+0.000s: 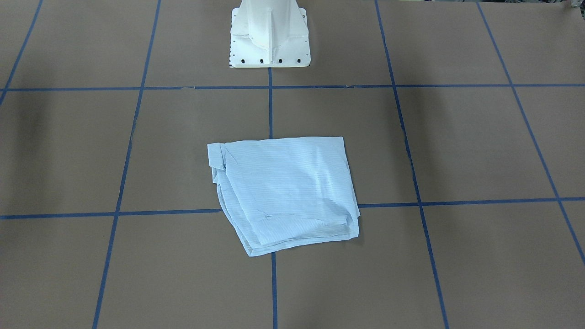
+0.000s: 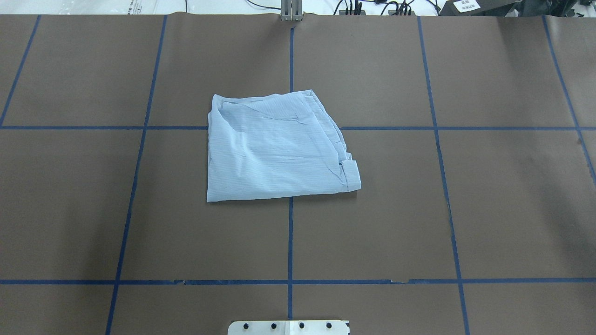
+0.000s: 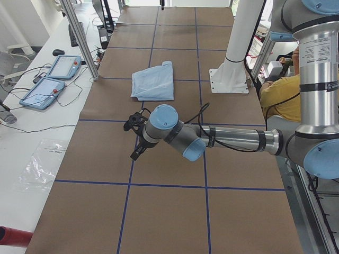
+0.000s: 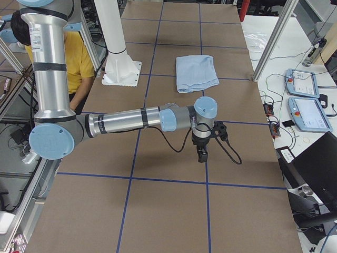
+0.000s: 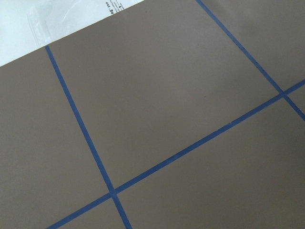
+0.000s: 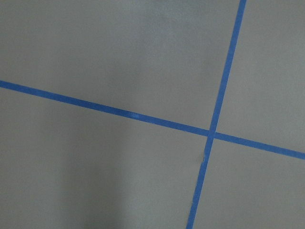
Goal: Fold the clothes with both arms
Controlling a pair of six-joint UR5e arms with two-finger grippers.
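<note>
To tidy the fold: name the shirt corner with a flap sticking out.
The corner of the shirt on the robot's near right: a small square flap juts out there; the other three corners show none.

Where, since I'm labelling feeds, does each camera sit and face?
Front: across the table, facing the base; shirt central, no arms.
Overhead: behind the robot, looking down at the shirt; no arms.
Left side: table's end; left arm near.
Right side: opposite end; right arm near.
Left wrist: down at the table's tape grid.
Right wrist: down at a tape crossing.
Fixed views all share the shirt.
</note>
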